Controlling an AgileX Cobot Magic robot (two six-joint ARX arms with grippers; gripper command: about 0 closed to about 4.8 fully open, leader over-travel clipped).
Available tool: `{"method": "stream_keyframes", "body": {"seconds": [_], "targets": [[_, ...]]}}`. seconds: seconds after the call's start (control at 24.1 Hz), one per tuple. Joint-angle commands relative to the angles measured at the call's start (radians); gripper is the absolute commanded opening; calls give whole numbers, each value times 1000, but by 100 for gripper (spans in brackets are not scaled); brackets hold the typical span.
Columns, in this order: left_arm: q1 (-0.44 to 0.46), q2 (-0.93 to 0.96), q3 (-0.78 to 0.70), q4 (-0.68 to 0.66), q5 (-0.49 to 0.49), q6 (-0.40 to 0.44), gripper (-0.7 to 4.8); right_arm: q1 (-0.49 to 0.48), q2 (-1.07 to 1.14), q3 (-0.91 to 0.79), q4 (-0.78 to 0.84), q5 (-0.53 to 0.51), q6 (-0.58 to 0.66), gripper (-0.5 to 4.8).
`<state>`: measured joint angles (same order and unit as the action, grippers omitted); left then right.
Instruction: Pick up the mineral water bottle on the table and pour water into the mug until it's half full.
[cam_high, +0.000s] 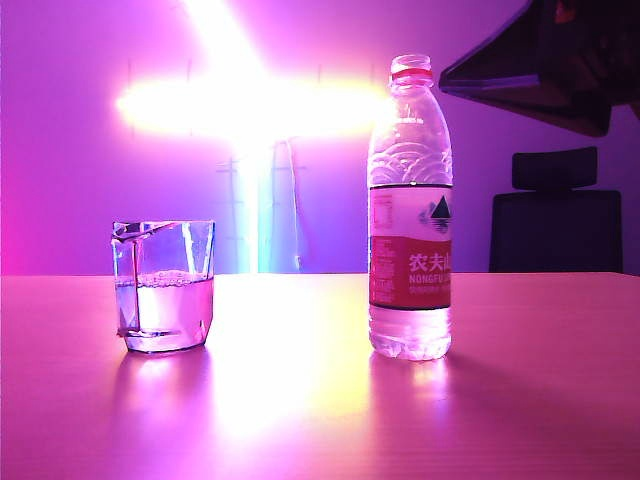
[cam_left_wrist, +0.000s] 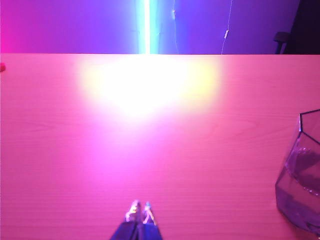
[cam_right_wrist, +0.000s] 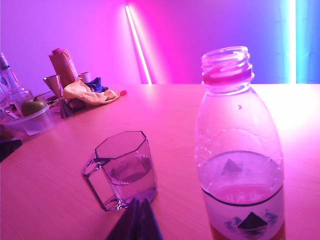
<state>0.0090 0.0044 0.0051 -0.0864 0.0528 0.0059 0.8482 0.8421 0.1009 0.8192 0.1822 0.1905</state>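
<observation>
Bottle: the bottle (cam_high: 410, 210) stands upright on the worktop (cam_high: 300, 410), cap off, red ring at the neck, a little water low down in it.
Mug: the mug (cam_high: 163, 287) sits well apart from the bottle, on the left in the exterior view, clear and faceted, water up to about the halfway mark with bubbles along the surface.
My right gripper: my right gripper (cam_right_wrist: 138, 212) hangs above the worktop, fingers clenched tip to tip, grasping nothing; mug and bottle both lie just beyond it.
My left gripper: my left gripper (cam_left_wrist: 140, 212) is pinched together too, empty, low over bare wood with the mug off to one side.
Right wrist only: here I get the mug's handle (cam_right_wrist: 97, 185) and the bottle's open mouth from above; far back on the worktop there is a clutter, an orange carton (cam_right_wrist: 63, 64), a metal jigger (cam_right_wrist: 56, 91), a tub (cam_right_wrist: 30, 120) with a green fruit in it.
Left wrist only: just one edge of the mug, otherwise glare on the wood.
Exterior only: the water levels side on, plus a black chair (cam_high: 556, 215) behind and a dark arm part (cam_high: 545, 65) up in the right corner.
</observation>
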Motion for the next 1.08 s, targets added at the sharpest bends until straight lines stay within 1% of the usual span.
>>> {"method": "stream_keyframes", "body": {"seconds": [0.04, 0.29, 0.37, 0.42, 0.54, 0.58, 0.66, 0.83, 0.87, 1.08], "targets": [[0, 1, 4, 13, 4, -3, -2, -1, -1, 2, 14, 1, 0, -8], [0, 2, 4, 13, 4, -3, -2, -1, -1, 2, 14, 2, -1, -8], [-1, 2, 4, 13, 4, -3, -2, -2, -7, 2, -2, 10, -52, -8], [-1, 2, 4, 13, 4, -3, -2, -2, -25, 2, -28, 39, -91, -8], [-1, 1, 4, 13, 4, -3, -2, -11, -110, 2, -116, 138, -148, -8], [-1, 1, 4, 13, 4, -3, -2, -23, -149, 2, -154, 154, -173, -8], [-2, 2, 4, 13, 4, -3, -2, -137, -360, 1, -362, 153, -269, -8], [-2, 2, 4, 13, 4, -3, -2, -305, -513, -1, -533, 151, -331, -8], [-2, 2, 4, 13, 4, -3, -2, -403, -568, -12, -576, 115, -345, -8], [-2, 2, 4, 13, 4, -3, -2, -617, -710, -95, -585, -9, -352, -8]]}}
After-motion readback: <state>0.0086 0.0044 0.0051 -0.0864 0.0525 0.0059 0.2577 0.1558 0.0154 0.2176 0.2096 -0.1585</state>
